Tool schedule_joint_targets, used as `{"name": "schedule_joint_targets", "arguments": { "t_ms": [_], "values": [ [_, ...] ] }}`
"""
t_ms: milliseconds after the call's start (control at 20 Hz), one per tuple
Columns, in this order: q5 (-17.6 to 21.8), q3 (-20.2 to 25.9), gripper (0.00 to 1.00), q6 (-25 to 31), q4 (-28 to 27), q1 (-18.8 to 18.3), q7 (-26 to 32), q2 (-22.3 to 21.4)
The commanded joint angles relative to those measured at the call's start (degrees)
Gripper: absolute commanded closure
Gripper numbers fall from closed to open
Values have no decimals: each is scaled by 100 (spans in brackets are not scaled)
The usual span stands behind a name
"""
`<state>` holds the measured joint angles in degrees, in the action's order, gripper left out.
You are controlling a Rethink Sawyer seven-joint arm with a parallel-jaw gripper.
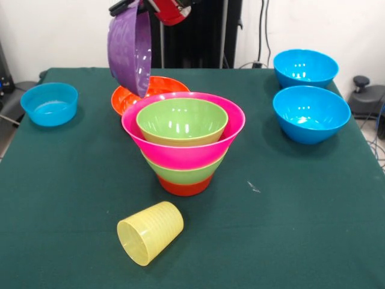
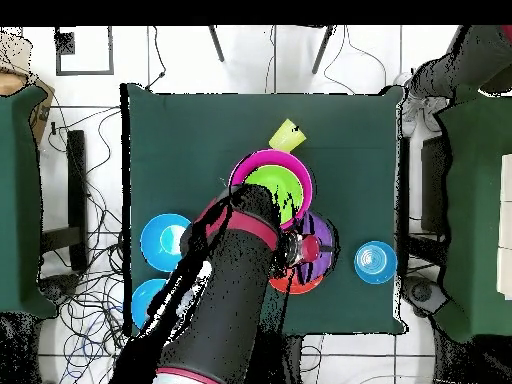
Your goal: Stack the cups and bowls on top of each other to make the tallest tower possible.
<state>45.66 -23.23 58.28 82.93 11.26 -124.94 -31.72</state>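
Now I am seeing gripper (image 1: pixel 129 6) at top edge of front view, pinching rim of purple bowl (image 1: pixel 129 48), bowl hanging tilted on edge in air above orange bowl (image 1: pixel 157 89). Tower (image 1: pixel 183 141) sitting mid-table just in front: orange base, lime green, pink, lime green inside. Yellow cup (image 1: pixel 150 232) lying on side nearer camera. Three blue bowls resting apart: one left (image 1: pixel 49 103), two right (image 1: pixel 305 66) (image 1: pixel 311 112).

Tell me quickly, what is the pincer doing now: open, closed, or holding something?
Pincer: closed on the rim of the purple bowl, which hangs tilted in the air above the orange bowl, behind the tower.
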Motion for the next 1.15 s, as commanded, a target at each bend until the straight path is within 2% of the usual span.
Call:
{"name": "schedule_joint_targets", "arguments": {
  "t_ms": [50,150,400,650,1150],
  "values": [
    [-344,167,100,247,-226,84,-914,11],
    [-420,156,100,331,-211,102,-757,-96],
    [-512,128,100,308,-315,157,-913,87],
    [-637,79,100,389,-307,197,-735,-4],
    [-905,75,100,397,-457,231,-841,180]
  ]
}}
